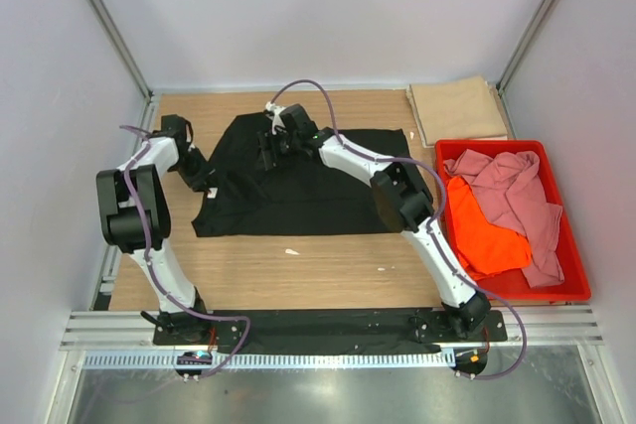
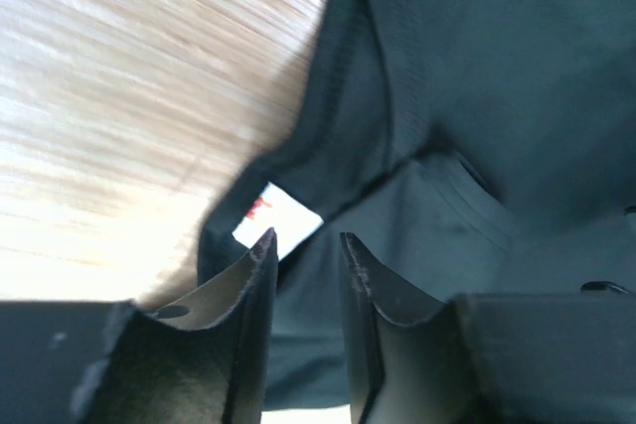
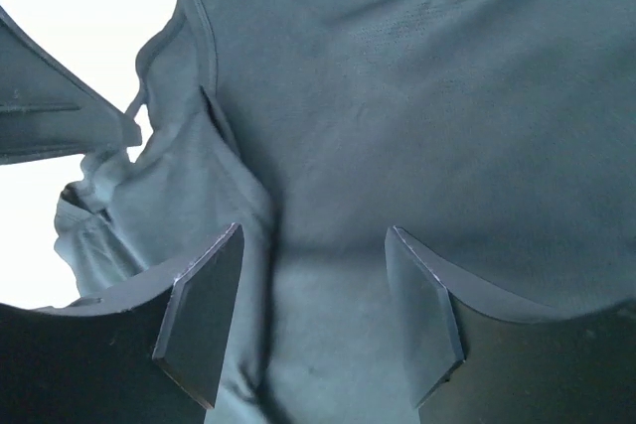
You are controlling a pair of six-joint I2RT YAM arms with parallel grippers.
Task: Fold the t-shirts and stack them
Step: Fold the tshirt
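Where it drapes the wooden table (image 1: 298,267), the black t-shirt (image 1: 298,198) lies creased.

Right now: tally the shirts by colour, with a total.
Black shirt: 1
Tan shirt: 1
Pink shirt: 1
Orange shirt: 1
Total: 4

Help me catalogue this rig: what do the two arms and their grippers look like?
The left arm and right arm have white link shells with bulky black joint housings. A thin lavender cable loops along each. The left gripper and right gripper are black, with two flat, blade-like fingers each.
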